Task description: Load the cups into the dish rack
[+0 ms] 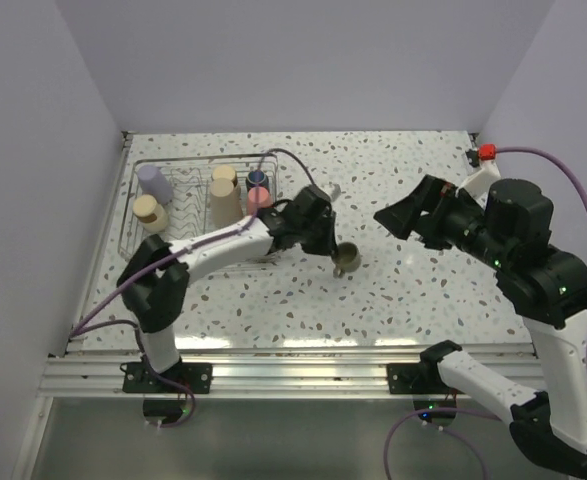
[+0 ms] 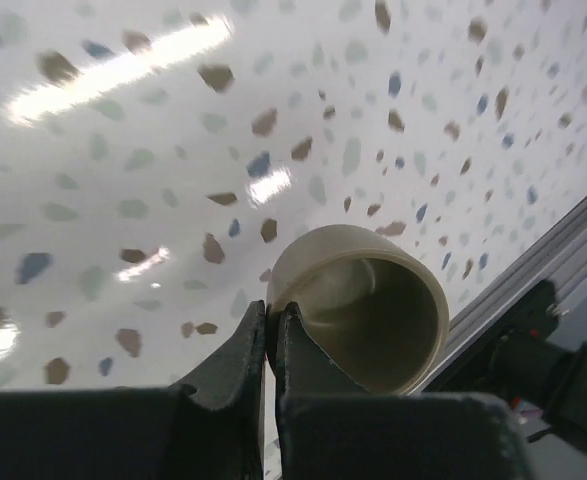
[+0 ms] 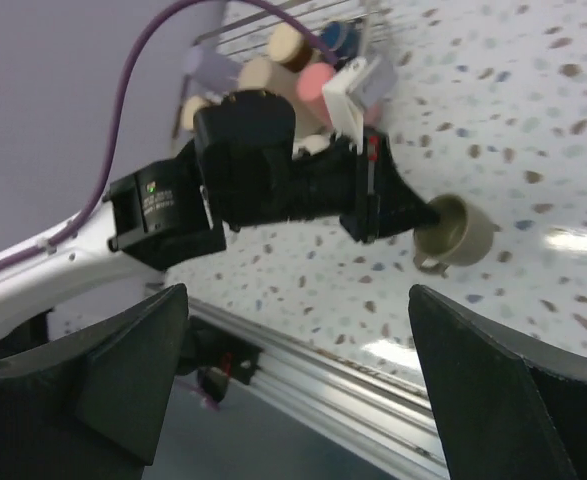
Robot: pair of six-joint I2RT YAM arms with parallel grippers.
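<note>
Your left fingers (image 2: 271,322) are clenched on the rim of the olive-tan mug (image 2: 373,310), pinching its wall. The mug's mouth is tipped back toward them. I cannot tell whether the mug touches the speckled bench (image 2: 123,150). Your right fingers (image 3: 295,300) are released and spread wide, well apart from the mug and facing it. The dish rack (image 1: 131,228) sits behind the left fingers, near them, holding a lavender cup (image 1: 154,181), a pink cup (image 1: 259,197) and beige ones.

One dish rack (image 1: 188,195) holds three beige cups (image 1: 149,211), one lavender cup (image 1: 154,182), one pink cup (image 1: 259,197) and one dark cup (image 1: 258,178). One olive mug (image 1: 346,258) is held outside.
</note>
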